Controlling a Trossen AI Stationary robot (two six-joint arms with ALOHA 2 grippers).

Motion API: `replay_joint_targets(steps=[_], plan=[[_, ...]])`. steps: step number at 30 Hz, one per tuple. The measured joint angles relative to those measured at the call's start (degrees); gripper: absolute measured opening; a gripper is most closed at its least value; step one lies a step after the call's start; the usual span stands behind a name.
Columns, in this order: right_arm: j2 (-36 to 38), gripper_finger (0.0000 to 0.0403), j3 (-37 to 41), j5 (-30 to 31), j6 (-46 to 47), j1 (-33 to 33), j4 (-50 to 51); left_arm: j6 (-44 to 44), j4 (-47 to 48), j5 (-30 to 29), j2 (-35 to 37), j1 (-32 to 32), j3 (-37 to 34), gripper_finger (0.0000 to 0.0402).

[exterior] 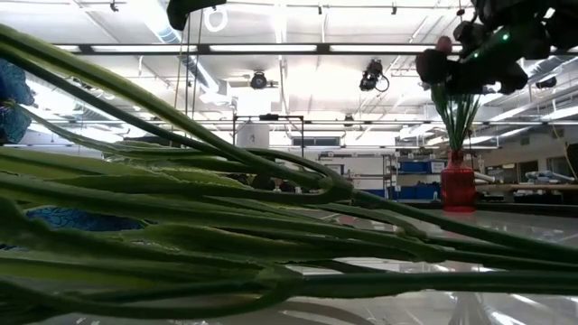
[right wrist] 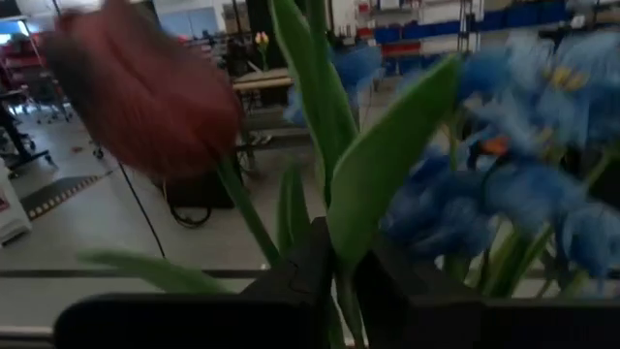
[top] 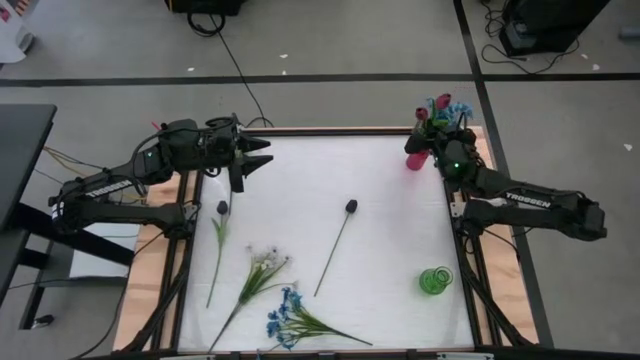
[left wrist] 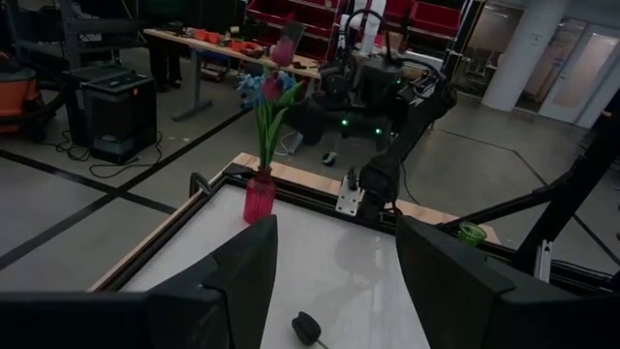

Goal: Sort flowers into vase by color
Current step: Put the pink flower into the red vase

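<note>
A pink vase (top: 415,159) stands at the table's far right corner with a red-pink bud (right wrist: 145,97) and blue clusters (right wrist: 523,184) in it. My right gripper (top: 437,138) is above that vase among the stems, shut on a green stem. My left gripper (top: 262,152) hovers open over the far left of the table, touching nothing. Lying flat on the white table are two dark-bud stems (top: 335,250) (top: 217,245), a white cluster (top: 265,262) and a blue cluster (top: 287,315). A green vase (top: 435,281) stands near the right edge. My right gripper pinches a green stem and leaf (right wrist: 341,228) between its two fingers (right wrist: 291,281), a little above the pink vase's mouth (exterior: 458,162). The stem stands upright with its lower end in the vase. Which bloom this stem carries I cannot tell.
A wooden frame (top: 345,130) borders the white table. In the low view, green stems (exterior: 226,226) lie right in front of the camera and hide most of the table. The table's middle holds only the long dark-bud stem.
</note>
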State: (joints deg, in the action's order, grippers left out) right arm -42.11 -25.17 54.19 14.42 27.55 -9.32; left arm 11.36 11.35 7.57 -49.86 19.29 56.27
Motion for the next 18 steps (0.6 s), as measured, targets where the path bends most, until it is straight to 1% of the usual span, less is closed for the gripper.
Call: replay_joint_targets(steps=[5, 11, 14, 16, 18], plan=[[0.09, 0.0065, 0.0, -0.54, 1.89, 0.02, 1.32, 0.02, 0.0, 0.0, 0.0, -0.01, 0.0, 0.0218], [0.3, 0.0069, 0.0, -5.94, 0.99, 0.02, 3.44, 0.02, 0.0, 0.0, 0.0, -0.02, 0.0, 0.0218], [2.06, 0.0069, -0.09, -8.95, -0.82, -0.11, 3.64, 0.0, 0.0, 0.0, 0.02, 0.0, 0.0, 0.0218], [3.17, 0.0069, -0.97, -8.91, -1.97, -0.11, 4.98, 0.01, -0.01, 0.0, 0.0, 0.0, 0.0, 0.0218], [4.22, 0.0071, -2.11, -8.01, -2.31, 0.46, 9.01, 0.02, 0.0, 0.0, 0.0, -0.01, 0.0, 0.0218]])
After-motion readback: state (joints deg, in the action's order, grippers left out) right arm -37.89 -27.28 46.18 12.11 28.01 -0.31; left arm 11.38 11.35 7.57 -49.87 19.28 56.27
